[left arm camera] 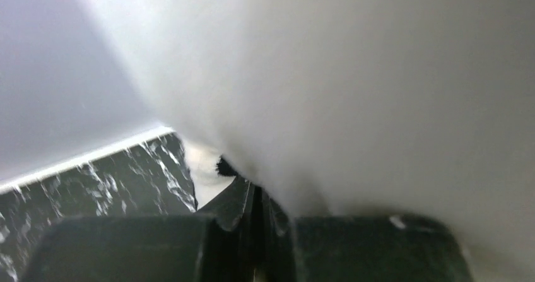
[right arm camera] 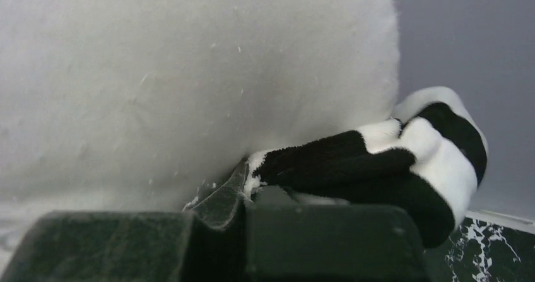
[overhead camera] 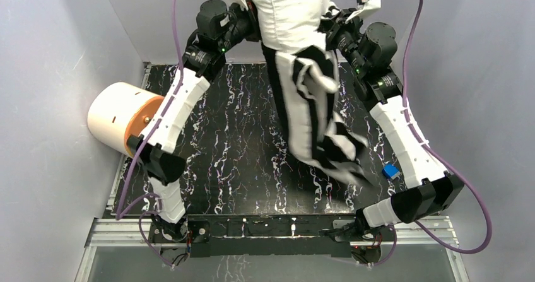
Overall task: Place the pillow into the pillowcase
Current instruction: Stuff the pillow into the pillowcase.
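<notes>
Progress looks early: plump white fabric pillow (overhead camera: 287, 11) hangs between both arms, seemingly only its bottom end inside the black-and-white striped fabric pillowcase (overhead camera: 303, 118), right gripper (right arm camera: 243, 181) pinching the case's edge, left gripper (left arm camera: 255, 193) clamped tight against the pillow, rest bare.

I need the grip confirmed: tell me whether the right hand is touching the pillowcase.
Touching. The right wrist view shows the striped pillowcase draped on the right hand, its edge pinched in the closed grip.
</notes>
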